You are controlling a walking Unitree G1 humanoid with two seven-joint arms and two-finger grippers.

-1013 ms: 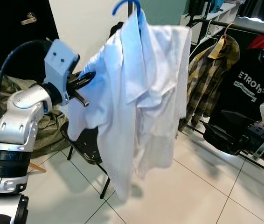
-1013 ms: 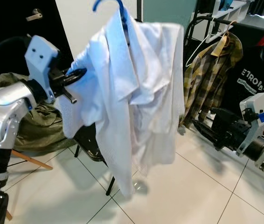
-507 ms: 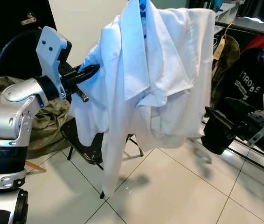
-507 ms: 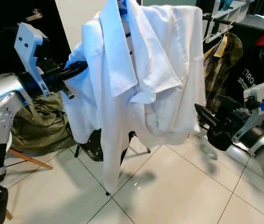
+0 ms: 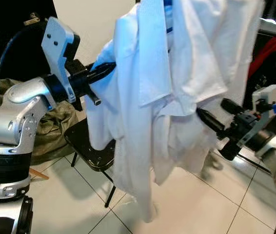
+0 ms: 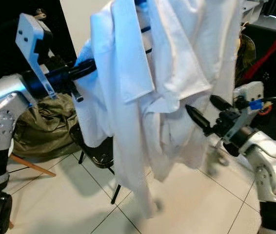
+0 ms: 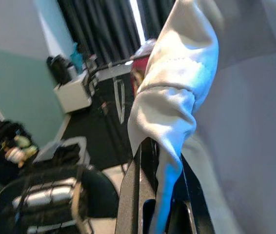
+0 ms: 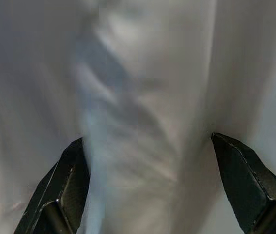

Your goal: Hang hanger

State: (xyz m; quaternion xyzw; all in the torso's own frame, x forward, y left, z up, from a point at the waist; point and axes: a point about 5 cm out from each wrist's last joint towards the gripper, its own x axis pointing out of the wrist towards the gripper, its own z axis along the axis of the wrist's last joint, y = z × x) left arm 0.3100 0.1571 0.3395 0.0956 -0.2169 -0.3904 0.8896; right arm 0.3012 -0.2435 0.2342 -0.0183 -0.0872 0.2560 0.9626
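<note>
A white shirt (image 5: 177,73) hangs on a blue hanger (image 5: 167,9), whose hook runs off the top of the eye views. My left gripper (image 5: 109,68) reaches in from the left at shoulder height and is shut on a fold of the shirt; in the left wrist view the cloth (image 7: 169,122) is pinched between the black fingers (image 7: 138,195). My right gripper (image 5: 211,108) is open at the shirt's lower right side, its fingertips close to the fabric. In the right wrist view, white cloth (image 8: 147,97) lies just beyond the spread fingers (image 8: 65,185).
A black chair (image 5: 91,151) stands on the tiled floor under the shirt, with an olive bag (image 5: 45,131) behind it by the dark door. At the right, a clothes rail carries red and dark garments (image 5: 274,48).
The shirt has swung right and closer, and its hook has risen out of the picture. My right gripper has lifted and moved in to the shirt's lower right side. The left gripper keeps its hold.
</note>
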